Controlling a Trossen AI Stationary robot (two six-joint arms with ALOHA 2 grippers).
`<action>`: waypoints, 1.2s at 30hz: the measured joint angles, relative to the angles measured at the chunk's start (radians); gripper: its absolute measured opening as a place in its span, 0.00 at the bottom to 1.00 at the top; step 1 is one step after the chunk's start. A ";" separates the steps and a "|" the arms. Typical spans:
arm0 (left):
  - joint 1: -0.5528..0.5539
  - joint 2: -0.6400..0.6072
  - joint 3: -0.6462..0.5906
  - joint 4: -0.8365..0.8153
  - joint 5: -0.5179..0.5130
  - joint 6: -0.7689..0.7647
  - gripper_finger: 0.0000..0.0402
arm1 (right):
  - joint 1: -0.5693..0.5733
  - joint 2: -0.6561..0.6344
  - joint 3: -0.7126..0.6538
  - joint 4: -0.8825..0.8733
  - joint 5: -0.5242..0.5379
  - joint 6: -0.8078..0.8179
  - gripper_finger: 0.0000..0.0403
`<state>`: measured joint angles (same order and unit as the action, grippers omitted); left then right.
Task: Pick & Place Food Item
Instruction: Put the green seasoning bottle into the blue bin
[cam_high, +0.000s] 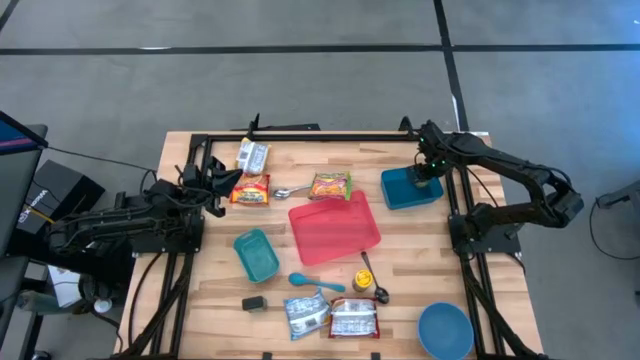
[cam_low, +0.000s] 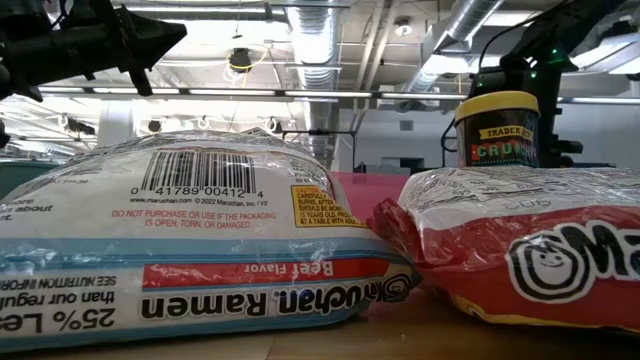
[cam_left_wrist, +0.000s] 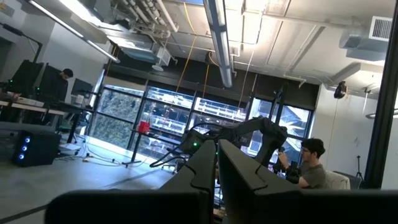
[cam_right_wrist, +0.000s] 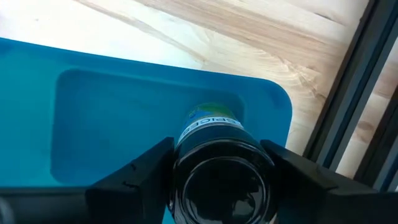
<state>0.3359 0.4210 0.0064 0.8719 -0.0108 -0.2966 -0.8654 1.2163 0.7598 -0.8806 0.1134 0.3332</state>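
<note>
Right gripper (cam_right_wrist: 217, 180): fingers flank a dark spice jar (cam_right_wrist: 217, 177) above the blue tray (cam_right_wrist: 93, 99); hold unclear.
Spice jar: over that tray.
Left gripper (cam_high: 215, 180): pressed together, well apart from the tray.

Bright ceiling lights (cam_low: 240, 60) wash the room from overhead, so the wooden table (cam_high: 400, 290) is evenly lit with only faint shadows. Glare glints off the ramen packet (cam_low: 190, 240) close to the low camera. Daylight through the big windows (cam_left_wrist: 186, 118) leaves the nearby dark fingers (cam_left_wrist: 211, 180) blurred and silhouetted.
</note>
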 joint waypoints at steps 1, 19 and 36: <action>0.000 0.000 0.000 0.000 0.000 0.000 0.03 | 0.000 0.000 0.000 0.000 0.000 0.003 0.56; 0.000 0.000 0.000 0.000 0.000 0.000 0.03 | 0.000 0.000 0.000 0.006 0.000 0.007 0.57; 0.000 0.000 0.000 0.000 0.000 0.000 0.03 | 0.000 0.000 0.000 0.005 0.000 0.007 0.57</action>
<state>0.3359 0.4210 0.0063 0.8719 -0.0108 -0.2966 -0.8654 1.2167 0.7593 -0.8753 0.1131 0.3401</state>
